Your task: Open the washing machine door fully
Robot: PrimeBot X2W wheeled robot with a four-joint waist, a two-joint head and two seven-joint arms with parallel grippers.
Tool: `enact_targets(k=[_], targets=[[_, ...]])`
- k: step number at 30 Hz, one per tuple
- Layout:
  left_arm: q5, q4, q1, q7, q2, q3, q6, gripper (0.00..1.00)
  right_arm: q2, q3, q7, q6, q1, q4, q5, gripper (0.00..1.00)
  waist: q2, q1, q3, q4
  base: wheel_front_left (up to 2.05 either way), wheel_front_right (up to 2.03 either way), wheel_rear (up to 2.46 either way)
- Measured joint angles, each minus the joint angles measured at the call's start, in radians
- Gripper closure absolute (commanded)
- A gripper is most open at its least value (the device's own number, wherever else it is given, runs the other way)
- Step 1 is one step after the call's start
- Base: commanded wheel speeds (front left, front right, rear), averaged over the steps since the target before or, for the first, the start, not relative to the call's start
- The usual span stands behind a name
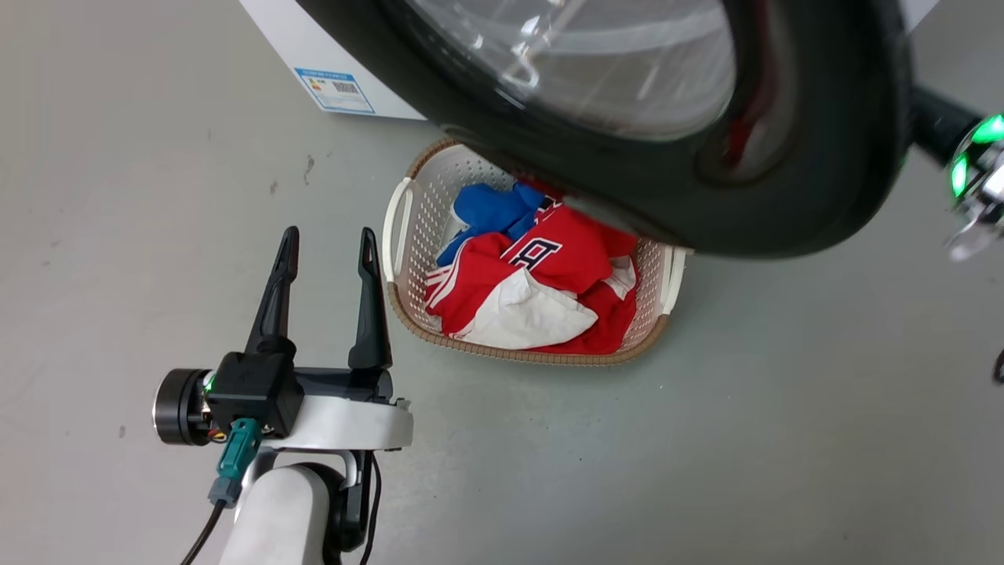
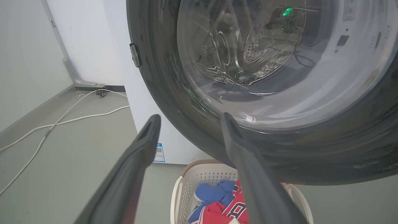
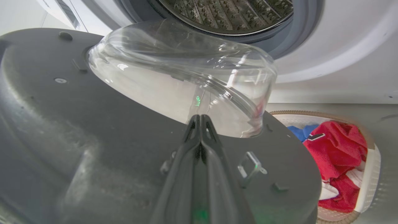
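The washing machine door (image 1: 823, 157), a round glossy black ring around a clear glass bowl (image 3: 174, 81), stands swung out from the white washing machine (image 1: 314, 47) and hangs over the basket. My right gripper (image 3: 200, 116) is shut, its joined tips against the door's inner face (image 3: 77, 140) just below the bowl, beside a metal latch hook (image 3: 250, 166). Behind it the steel drum (image 3: 233, 15) lies open. My left gripper (image 1: 328, 247) is open and holds nothing, left of the basket and below the door's outer face (image 2: 311, 155).
A white laundry basket (image 1: 408, 235) with red, white and blue clothes (image 1: 541, 282) sits on the grey floor under the door. My right wrist with green lights (image 1: 973, 157) shows past the door's right edge. White cables (image 2: 62, 118) run along the floor left of the machine.
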Motion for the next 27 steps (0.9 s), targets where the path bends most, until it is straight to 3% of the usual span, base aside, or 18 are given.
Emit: enact_targets(k=[15, 27], targets=[[0.017, 0.011, 0.043, 0.000, 0.000, 0.013, -0.007, 0.00, 0.073, 0.087, -0.008, 0.000, 0.324, -0.283, 0.038, 1.00, 0.0000, -0.0001, -0.088, -0.010, 0.00, 0.00, 0.00], [0.021, 0.019, 0.075, 0.000, 0.000, 0.022, -0.008, 0.00, 0.166, 0.228, -0.030, 0.000, 0.483, -0.354, 0.032, 1.00, 0.0000, -0.0001, -0.140, -0.003, 0.00, 0.00, 0.00]])
